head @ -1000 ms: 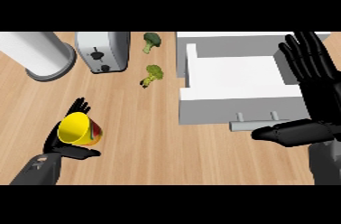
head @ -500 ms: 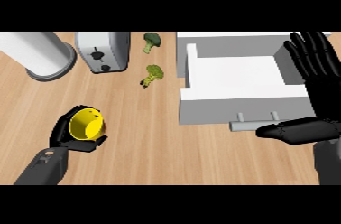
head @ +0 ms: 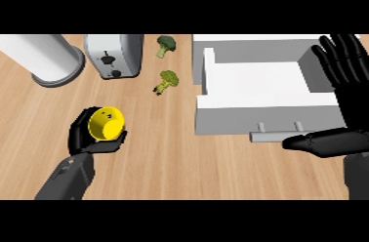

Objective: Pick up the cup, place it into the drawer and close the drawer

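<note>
A yellow cup (head: 106, 124) sits tilted in my left hand (head: 88, 138), whose fingers curl round it at the lower left of the counter; the cup's mouth faces up and to the right. The white drawer (head: 259, 102) stands pulled open at the right, its inside bare, with a grey handle (head: 277, 135) on its front. My right hand (head: 344, 97) is open with fingers straight up beside the drawer's right edge, its thumb stretched toward the handle.
A silver toaster (head: 114, 54) and a tall white cylinder (head: 45, 58) stand at the back left. Two broccoli pieces (head: 166, 81) (head: 166, 45) lie between the toaster and the drawer. Bare wood lies in front of the drawer.
My left hand has carried the cup up and slightly right and tipped it so its mouth shows more. My right hand has shifted a little to the right.
</note>
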Robot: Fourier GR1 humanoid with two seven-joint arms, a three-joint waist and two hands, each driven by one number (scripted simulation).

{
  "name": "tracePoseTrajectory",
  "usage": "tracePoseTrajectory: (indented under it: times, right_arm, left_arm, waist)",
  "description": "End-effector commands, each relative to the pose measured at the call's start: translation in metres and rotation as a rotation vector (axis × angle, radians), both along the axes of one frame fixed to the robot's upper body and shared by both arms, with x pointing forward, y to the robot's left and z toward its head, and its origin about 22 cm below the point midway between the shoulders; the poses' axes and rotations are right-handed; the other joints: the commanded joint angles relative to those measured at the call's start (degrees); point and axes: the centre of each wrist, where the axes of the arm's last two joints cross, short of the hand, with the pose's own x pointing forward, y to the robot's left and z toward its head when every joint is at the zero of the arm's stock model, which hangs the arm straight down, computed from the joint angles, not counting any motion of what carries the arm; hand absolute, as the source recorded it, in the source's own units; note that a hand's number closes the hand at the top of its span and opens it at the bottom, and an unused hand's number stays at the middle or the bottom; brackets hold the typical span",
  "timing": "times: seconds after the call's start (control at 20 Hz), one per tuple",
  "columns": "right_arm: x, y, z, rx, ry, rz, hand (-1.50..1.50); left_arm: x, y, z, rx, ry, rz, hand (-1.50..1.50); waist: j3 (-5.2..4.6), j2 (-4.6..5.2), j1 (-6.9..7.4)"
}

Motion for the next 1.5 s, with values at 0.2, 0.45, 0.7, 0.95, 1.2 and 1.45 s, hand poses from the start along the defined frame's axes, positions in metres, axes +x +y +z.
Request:
tracePoseTrajectory:
  times: [0.2,0.45,0.7,0.95,1.2,1.45]
  right_arm:
    - [-0.006,-0.015,0.007,-0.037,0.020,-0.019,-1.50]
    - [-0.014,0.001,-0.005,-0.020,0.029,-0.042,-1.50]
    - [-0.005,-0.015,-0.010,-0.029,0.013,-0.056,-1.50]
    - [-0.017,-0.016,-0.010,-0.010,0.014,-0.063,-1.50]
    - [0.003,0.000,-0.016,-0.028,0.010,-0.038,-1.50]
    - [0.008,0.002,-0.015,-0.014,-0.011,-0.024,-1.50]
  left_arm:
    - [0.059,-0.054,0.049,-0.066,-0.216,-0.199,1.50]
    - [0.085,-0.079,0.092,-0.046,-0.252,-0.293,1.50]
    - [0.110,-0.135,0.152,-0.024,-0.255,-0.395,1.50]
    - [0.128,-0.167,0.236,0.024,-0.254,-0.402,1.50]
    - [0.129,-0.208,0.261,0.078,-0.230,-0.398,1.50]
    - [0.141,-0.249,0.326,0.124,-0.118,-0.366,1.50]
  waist:
    - [0.19,-0.66,0.50]
    - [0.26,-1.03,1.79]
    - [0.27,-0.93,1.72]
    - [0.25,-1.02,1.25]
    - [0.22,-0.47,0.50]
    - [0.27,-0.16,-0.84]
